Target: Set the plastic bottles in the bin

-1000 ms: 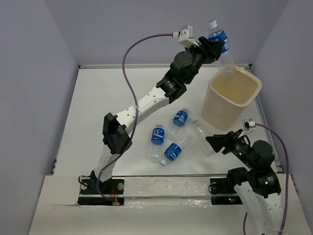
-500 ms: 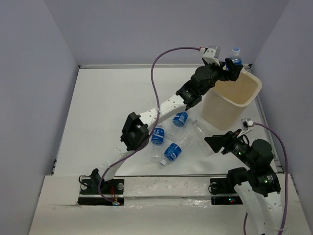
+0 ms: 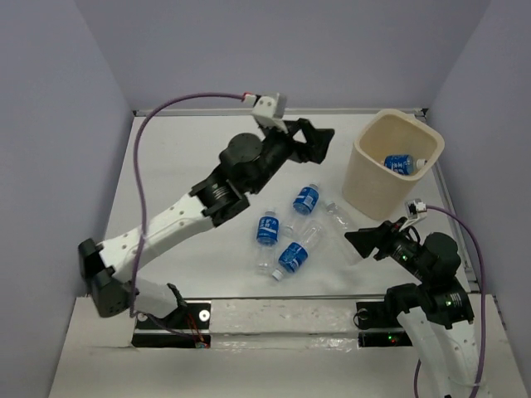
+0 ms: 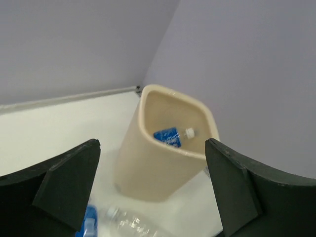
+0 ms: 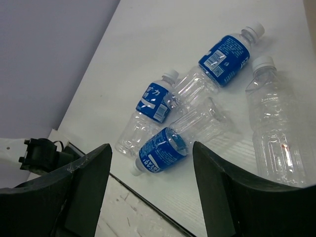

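Cream bin (image 3: 369, 184) holds one blue-label bottle (image 3: 400, 163), four bottles (image 3: 292, 255) left of it. Left end effector (image 3: 319, 143) spread wide, right end effector (image 3: 365, 240) parted, both empty.

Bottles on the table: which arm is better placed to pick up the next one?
Probably the right arm. The right claw, open, sits beside the unlabelled bottle, with the labelled bottles in its wrist view. The left claw, open and empty, faces the bin.

Left arm (image 3: 178, 217): I see it stretched from the near-left corner towards the bench's far middle, elbow high.
Left gripper (image 3: 318, 143): jaws spread wide.
Right arm (image 3: 433, 278): folded by the near-right corner.
Right gripper (image 3: 363, 241): jaws parted, pointing left.
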Tool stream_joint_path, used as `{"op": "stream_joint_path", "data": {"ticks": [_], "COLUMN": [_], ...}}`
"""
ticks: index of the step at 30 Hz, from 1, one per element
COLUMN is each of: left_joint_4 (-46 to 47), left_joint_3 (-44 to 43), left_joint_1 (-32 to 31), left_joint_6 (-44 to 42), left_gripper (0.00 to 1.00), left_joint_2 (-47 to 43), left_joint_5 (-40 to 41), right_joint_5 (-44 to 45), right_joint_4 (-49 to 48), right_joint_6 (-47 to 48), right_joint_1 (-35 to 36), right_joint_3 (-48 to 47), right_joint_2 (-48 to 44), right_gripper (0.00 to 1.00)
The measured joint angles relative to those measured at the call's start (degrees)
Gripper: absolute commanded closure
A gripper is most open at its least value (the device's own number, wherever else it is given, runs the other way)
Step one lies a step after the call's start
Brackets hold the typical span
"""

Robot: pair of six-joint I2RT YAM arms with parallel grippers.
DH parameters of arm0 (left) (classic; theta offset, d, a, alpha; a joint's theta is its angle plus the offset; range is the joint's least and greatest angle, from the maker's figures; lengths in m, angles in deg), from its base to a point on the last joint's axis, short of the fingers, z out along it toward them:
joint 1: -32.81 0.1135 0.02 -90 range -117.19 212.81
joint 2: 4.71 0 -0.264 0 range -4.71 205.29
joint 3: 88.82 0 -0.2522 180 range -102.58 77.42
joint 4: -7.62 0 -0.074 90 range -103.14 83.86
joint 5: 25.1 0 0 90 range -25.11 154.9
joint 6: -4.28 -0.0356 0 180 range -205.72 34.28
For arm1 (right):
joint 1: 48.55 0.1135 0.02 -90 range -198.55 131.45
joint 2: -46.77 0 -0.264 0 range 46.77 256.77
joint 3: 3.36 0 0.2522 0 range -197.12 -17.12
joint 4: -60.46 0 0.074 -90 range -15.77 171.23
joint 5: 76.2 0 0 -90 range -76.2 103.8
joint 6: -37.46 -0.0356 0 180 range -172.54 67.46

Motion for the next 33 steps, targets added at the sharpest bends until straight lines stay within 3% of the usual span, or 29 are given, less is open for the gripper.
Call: {"op": "stream_joint_path", "data": {"ticks": [5, 11, 12, 23, 27, 30, 33], "left_joint_4": [-7.3, -21.1, -24.0, -25.8, -24.7, -23.1, -21.6], "left_joint_3": [23.0, 38.7, 40.0, 36.0, 36.0, 36.0, 36.1], "left_joint_1": [0.0, 0.2, 0.2, 1.0, 3.2, 5.4, 6.6], "left_joint_6": [6.0, 14.3, 15.6, 18.1, 17.6, 17.1, 16.5], "left_gripper": [0.01, 0.01, 0.01, 0.01, 0.02, 0.04, 0.13], "left_joint_2": [-17.6, -19.7, -19.5, -1.9, 0.4, 1.2, 2.0], "left_joint_5": [6.0, 6.2, 6.1, 4.1, 3.8, 3.3, 2.8], "right_joint_5": [-0.7, -1.0, -1.0, -1.0, -0.9, -0.2, 2.0], "right_joint_4": [-1.3, -4.5, -4.6, -9.0, -10.8, -11.9, -14.1], "right_joint_6": [-0.1, -2.7, -3.3, -7.0, -7.5, -8.2, -9.0], "right_joint_1": [0.0, 0.0, 0.0, 0.1, 0.6, 2.1, 6.5], "right_joint_3": [0.0, 2.5, 2.9, 7.9, 9.0, 10.1, 10.2], "right_joint_2": [1.1, 3.1, 3.3, 8.3, 9.8, 10.8, 14.4], "right_gripper": [0.28, 0.20, 0.15, 0.12, 0.11, 0.11, 0.10]}}
